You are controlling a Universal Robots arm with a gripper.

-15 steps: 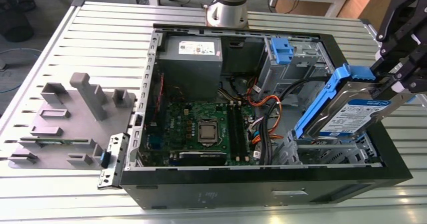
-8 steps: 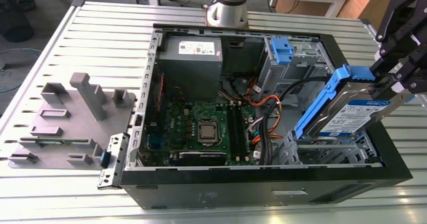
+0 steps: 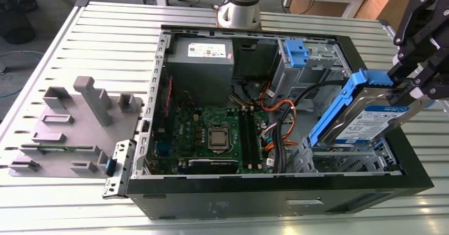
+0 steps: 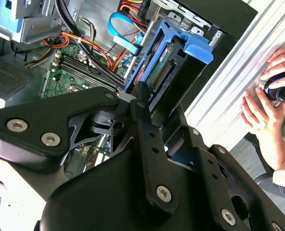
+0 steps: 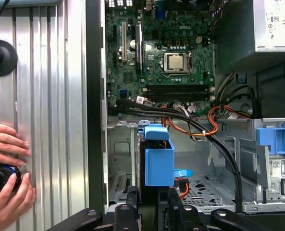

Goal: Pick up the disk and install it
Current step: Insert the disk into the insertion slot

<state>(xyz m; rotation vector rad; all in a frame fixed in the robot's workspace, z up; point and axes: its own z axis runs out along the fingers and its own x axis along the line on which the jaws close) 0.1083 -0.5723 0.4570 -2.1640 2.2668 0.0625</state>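
Item: disk (image 3: pixel 368 120), right of frame in the exterior view, tilted, lower end over the drive cage (image 3: pixel 347 159) of the open computer case (image 3: pixel 281 193). I hold the gripper (image 3: pixel 410 90) clamped on its upper end. Step: installing, unseated. I judge the rails need squaring to the cage.

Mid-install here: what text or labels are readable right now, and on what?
Label on the disk, blue and white: print too small to read.
White sticker on the power-supply box: too small to read.
Markings on the motherboard: too small to read.
Nothing quotable.
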